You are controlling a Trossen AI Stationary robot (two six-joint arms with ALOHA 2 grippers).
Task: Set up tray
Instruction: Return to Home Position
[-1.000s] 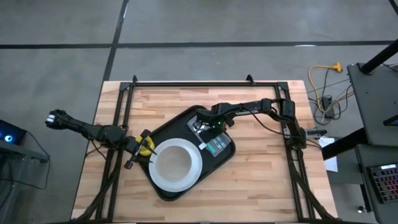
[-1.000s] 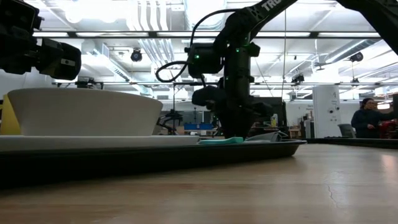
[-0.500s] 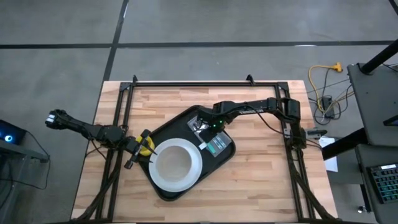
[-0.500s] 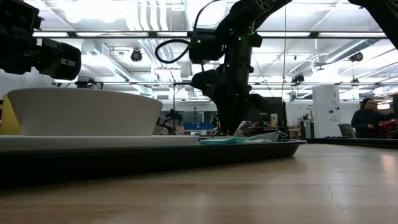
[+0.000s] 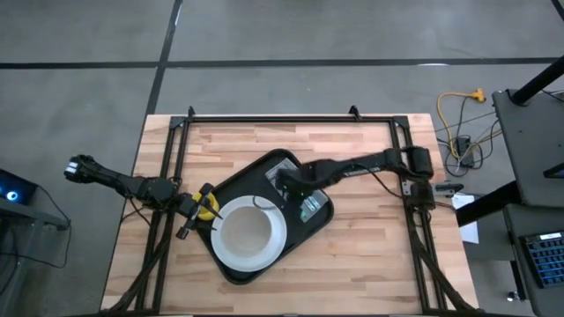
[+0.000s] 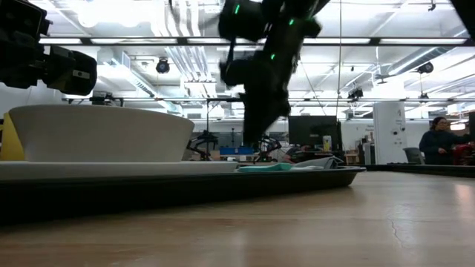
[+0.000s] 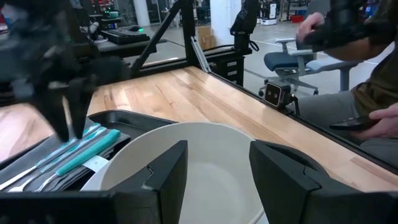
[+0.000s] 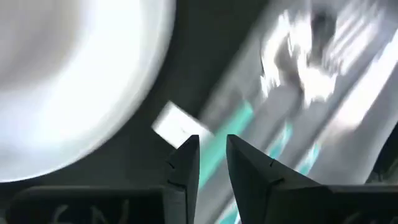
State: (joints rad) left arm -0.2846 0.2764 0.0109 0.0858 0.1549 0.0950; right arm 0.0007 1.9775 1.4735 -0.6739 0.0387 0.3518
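Observation:
The black tray [image 5: 231,264] lies askew on the wooden table. A round white plate [image 5: 249,233] sits on the tray's near part. A bundle of teal-handled cutlery [image 5: 308,205] with a white label lies on its right part. My right gripper [image 5: 284,182] hangs over the tray's far part, fingers pointing down, above the cutlery [image 8: 292,81]. Its fingers are a narrow gap apart with nothing between them [image 8: 212,149]. My left gripper [image 5: 196,216] waits open at the tray's left edge, facing the plate [image 7: 205,155]. A yellow thing [image 5: 208,207] shows beside it.
A black frame [image 5: 167,167] runs along the table's left, far and right edges. Bare wood lies right of the tray [image 5: 370,238]. Beyond the table, a seated person [image 7: 367,81] shows in the left wrist view and another person [image 6: 434,144] stands far off.
My right gripper has risen off the cutlery on the tray and swung toward the table's left, with its arm shifting toward the near edge. The cutlery stays lying on the tray. The plate, the tray and my left arm have kept still.

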